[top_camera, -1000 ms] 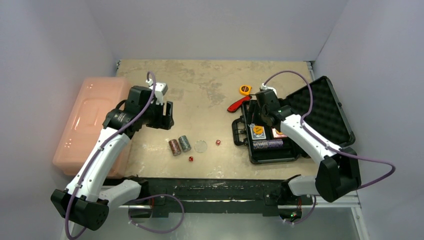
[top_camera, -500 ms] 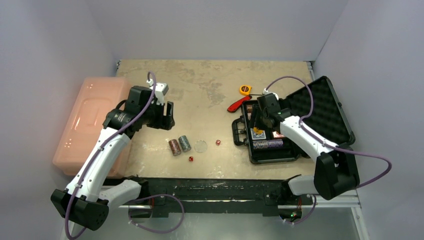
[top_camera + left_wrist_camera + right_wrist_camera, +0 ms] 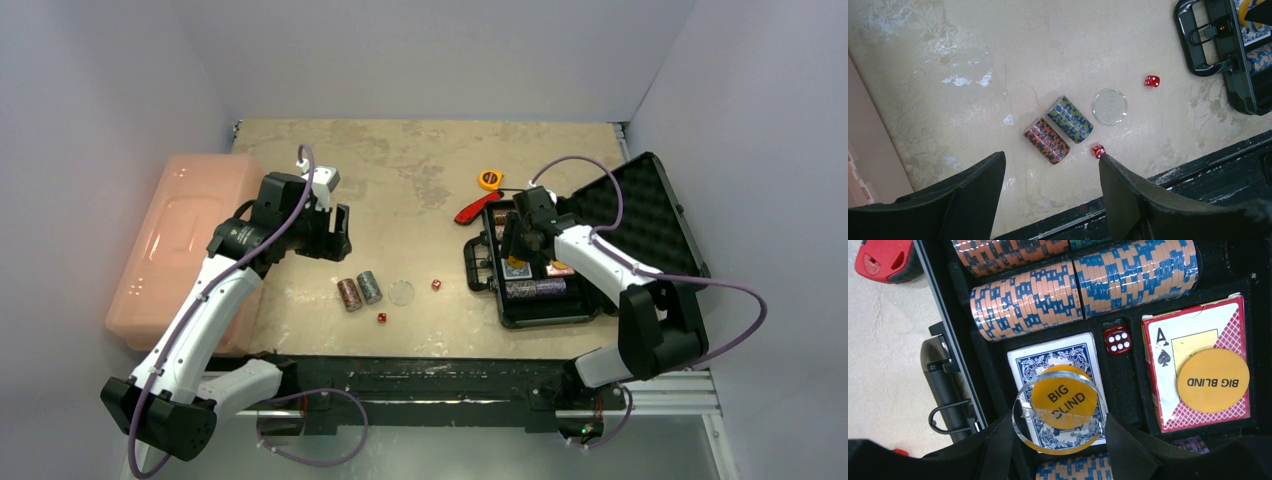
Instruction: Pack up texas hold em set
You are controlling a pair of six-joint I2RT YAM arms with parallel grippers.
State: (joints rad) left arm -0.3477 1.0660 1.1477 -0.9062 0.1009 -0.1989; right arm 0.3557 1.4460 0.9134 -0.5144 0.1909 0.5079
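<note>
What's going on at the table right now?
The set is partly packed. The right fingers hold a clear disc over the blue card deck inside the open black case. The left fingers hover open and empty above the table. Below them, an orange chip roll, a green chip roll, a second clear disc and two red dice are not yet packed.

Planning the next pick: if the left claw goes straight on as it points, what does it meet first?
Probably bare table, beyond the red-brown and green chip rolls. Depth is unclear: it might reach a chip roll first.
</note>
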